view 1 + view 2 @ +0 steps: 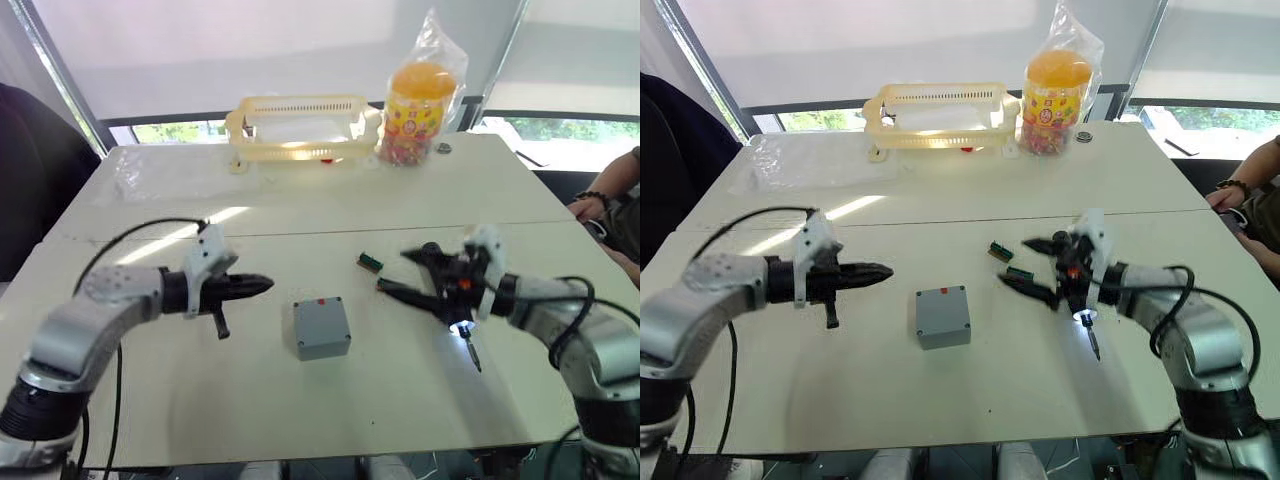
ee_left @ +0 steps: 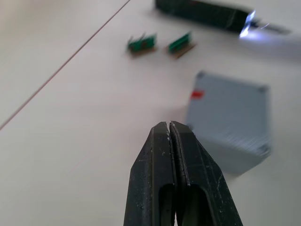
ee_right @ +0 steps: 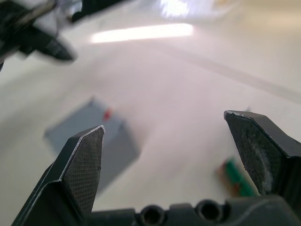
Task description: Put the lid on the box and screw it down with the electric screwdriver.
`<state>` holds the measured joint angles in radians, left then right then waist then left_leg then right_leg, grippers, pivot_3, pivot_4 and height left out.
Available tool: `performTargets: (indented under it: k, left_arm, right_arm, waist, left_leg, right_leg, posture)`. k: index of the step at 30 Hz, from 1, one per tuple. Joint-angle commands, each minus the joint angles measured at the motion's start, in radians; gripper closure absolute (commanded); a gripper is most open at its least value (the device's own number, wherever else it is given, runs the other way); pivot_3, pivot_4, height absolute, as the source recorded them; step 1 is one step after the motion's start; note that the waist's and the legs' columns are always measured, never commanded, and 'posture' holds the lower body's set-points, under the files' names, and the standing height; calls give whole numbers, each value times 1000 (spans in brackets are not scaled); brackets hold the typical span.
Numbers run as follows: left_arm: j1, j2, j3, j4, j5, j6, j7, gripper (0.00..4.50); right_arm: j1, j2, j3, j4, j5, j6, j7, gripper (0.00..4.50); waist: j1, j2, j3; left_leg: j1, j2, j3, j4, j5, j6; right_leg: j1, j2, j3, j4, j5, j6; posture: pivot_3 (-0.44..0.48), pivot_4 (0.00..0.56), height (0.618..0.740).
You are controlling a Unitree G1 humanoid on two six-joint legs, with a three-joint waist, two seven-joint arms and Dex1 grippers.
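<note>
The grey box (image 1: 324, 344) stands mid-table with a red mark on its far edge. The flat grey lid (image 1: 320, 318) covers its top. To the box's left, a short gap away, my left gripper (image 1: 265, 285) is shut on nothing and points at it. Right of the box, my right gripper (image 1: 393, 270) is open with wide-spread fingers and nothing between them. The electric screwdriver (image 1: 462, 330) lies just below that wrist. Its white light is on and its bit points toward the table's near edge. Its black body (image 2: 202, 12) is mostly hidden in the head views.
Two small green blocks (image 2: 141, 43) lie beyond the box, near my right fingers. A yellow basket (image 1: 295, 125) and a bagged snack jar (image 1: 420, 100) stand at the back. A person's arm (image 1: 605, 205) rests at the right edge. A seam crosses the table.
</note>
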<state>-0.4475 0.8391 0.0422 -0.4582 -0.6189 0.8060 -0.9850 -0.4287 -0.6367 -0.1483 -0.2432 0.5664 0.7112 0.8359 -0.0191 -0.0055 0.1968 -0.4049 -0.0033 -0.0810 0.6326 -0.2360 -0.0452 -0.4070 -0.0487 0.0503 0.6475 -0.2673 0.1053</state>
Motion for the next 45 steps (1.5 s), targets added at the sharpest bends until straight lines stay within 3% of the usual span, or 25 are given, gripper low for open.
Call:
performTargets:
  k: [1,5,10,22,25,32,45]
  left_arm:
    - [-33,27,-24,-51,-48,38,-35,4500]
    - [-28,15,-89,-58,-9,15,-20,4500]
    - [-10,-3,-131,-77,28,5,24,4500]
    - [5,-32,-96,-104,70,36,191,4500]
    - [1,-41,-85,-114,57,59,222,4500]
    - [-5,-38,-83,-94,57,59,228,4500]
    - [37,-35,-83,-71,76,9,213,4500]
  right_arm:
    - [-65,40,51,131,-81,-42,-71,48]
    - [-136,75,157,286,-205,-97,-114,48]
    - [-203,128,198,429,-268,-180,-117,48]
    - [-288,187,218,609,-352,-289,-106,48]
    - [-299,192,215,636,-362,-302,-98,854]
    - [-304,208,211,666,-372,-319,-91,4457]
    - [-301,211,189,645,-376,-337,-98,4457]
  waist:
    - [-1,0,0]
    - [-1,0,0]
    - [-2,0,0]
    - [-1,0,0]
    - [-2,0,0]
    - [-2,0,0]
    - [-2,0,0]
  left_leg:
    - [0,0,0,0,0,0]
    - [0,0,0,0,0,0]
    - [-1,0,0,0,0,0]
    - [-1,0,0,0,1,-1]
    - [-1,0,0,0,1,-1]
    - [-1,0,0,0,1,-1]
    - [-1,0,0,0,1,-1]
  right_leg:
    - [0,0,0,0,0,0]
    - [-1,0,0,1,0,0]
    - [-2,0,1,2,0,0]
    - [-2,0,1,2,0,0]
    - [-2,0,1,2,0,0]
    - [-2,0,1,2,0,0]
    - [-2,0,1,2,0,0]
  posture:
    - [0,150,740]
    - [0,150,740]
    - [0,150,740]
    - [0,150,740]
    - [0,150,740]
    - [0,150,740]
    - [0,150,740]
